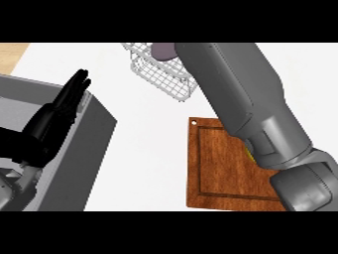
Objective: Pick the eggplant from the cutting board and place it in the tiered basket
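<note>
The purple eggplant [162, 50] shows at the top edge, over the white wire tiered basket [162, 75]; only its rounded end is visible beside my right wrist. My right forearm [245, 99] stretches from the lower right across the wooden cutting board [219, 171] up to the basket, and the right hand itself is cut off at the top. No eggplant lies on the visible part of the board. My left hand [58, 116] rests at the left over the sink, fingers straight and pointing up, holding nothing.
A grey sink basin [91, 144] fills the left side, its wall between the left hand and the board. White counter [145, 149] lies between sink and board. A sliver of something yellow [251, 157] peeks from under the right forearm.
</note>
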You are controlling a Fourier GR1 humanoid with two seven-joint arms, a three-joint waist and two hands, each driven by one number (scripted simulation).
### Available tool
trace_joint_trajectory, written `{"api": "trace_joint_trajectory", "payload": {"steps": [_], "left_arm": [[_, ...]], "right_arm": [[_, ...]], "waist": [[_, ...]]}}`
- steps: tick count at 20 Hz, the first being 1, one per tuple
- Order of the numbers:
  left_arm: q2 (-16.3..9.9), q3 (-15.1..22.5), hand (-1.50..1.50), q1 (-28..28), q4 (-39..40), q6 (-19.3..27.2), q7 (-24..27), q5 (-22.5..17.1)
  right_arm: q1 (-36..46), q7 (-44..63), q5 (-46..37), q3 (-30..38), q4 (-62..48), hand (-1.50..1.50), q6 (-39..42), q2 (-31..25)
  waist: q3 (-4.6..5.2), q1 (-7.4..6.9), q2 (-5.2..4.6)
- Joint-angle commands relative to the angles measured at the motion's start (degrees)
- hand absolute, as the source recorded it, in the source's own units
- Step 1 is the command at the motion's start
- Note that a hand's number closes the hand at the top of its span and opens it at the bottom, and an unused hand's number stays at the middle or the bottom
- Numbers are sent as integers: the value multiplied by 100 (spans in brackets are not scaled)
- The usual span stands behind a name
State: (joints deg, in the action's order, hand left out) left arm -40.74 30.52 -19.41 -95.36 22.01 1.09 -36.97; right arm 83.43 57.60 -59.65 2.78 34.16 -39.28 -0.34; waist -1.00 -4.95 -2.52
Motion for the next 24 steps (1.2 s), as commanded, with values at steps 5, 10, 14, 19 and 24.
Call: {"api": "trace_joint_trajectory", "payload": {"steps": [5, 10, 14, 19, 24], "left_arm": [[631, 478, 0, 39, 510, -75, -258, -205], [474, 381, 0, 135, 463, -43, -329, -311], [480, 341, 0, 292, 614, 87, -255, -254], [368, 151, 0, 527, 677, 38, -251, -425], [397, 180, 0, 554, 692, 72, -241, -394]], "right_arm": [[298, -63, -253, 11, -440, -150, -1523, 33], [516, 548, -822, 230, -736, -150, -2108, -36], [411, 1247, -1192, 427, -748, -150, -2639, 31], [207, 1477, -1422, 559, -674, -150, -2319, 32], [126, 1413, -926, 135, -373, -150, -1756, 33]], "waist": [[134, -27, -105], [131, 177, 29], [128, 414, 136], [116, 736, 313], [109, 711, 418]]}}
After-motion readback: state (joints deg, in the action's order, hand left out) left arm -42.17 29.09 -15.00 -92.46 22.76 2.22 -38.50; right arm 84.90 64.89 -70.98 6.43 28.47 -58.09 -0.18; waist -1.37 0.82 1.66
